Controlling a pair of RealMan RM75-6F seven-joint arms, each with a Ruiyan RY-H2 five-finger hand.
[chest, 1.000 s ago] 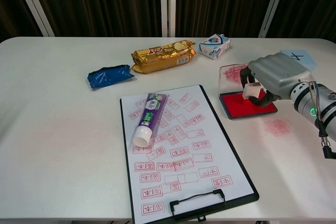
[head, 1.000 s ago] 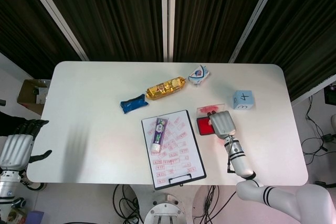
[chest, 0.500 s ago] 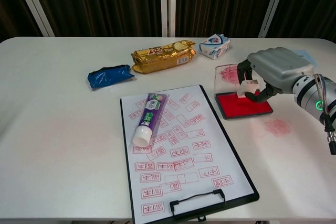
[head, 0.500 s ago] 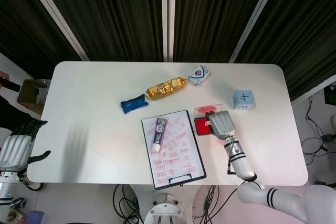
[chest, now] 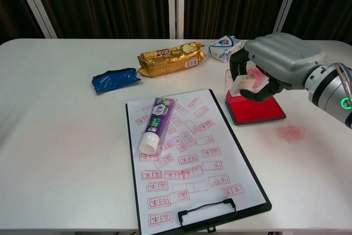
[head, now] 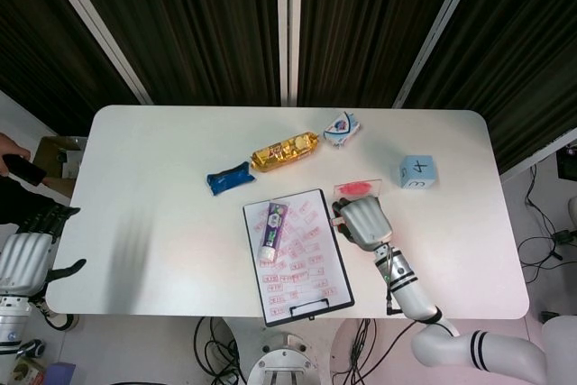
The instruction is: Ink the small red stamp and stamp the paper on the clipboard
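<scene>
Small red stamp (chest: 240, 86) sits pinched in the right hand (chest: 275, 61) above the red ink pad (chest: 256, 110), while a purple toothpaste tube (chest: 153, 124) lies across the stamped paper (chest: 187, 163) on the black clipboard (chest: 250, 188); the left hand (head: 27, 254) hangs released off the table's left edge.

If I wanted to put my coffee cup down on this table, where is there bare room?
The wide left part of the table, left of the blue packet and clipboard, is bare. So is the far right, past the blue cube. The middle is crowded: gold snack pack, toothpaste, ink pad, right hand.

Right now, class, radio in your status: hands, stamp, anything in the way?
Right hand holds small stamp above ink pad. Left hand open, off table. Toothpaste tube lies on the clipboard's paper.
</scene>
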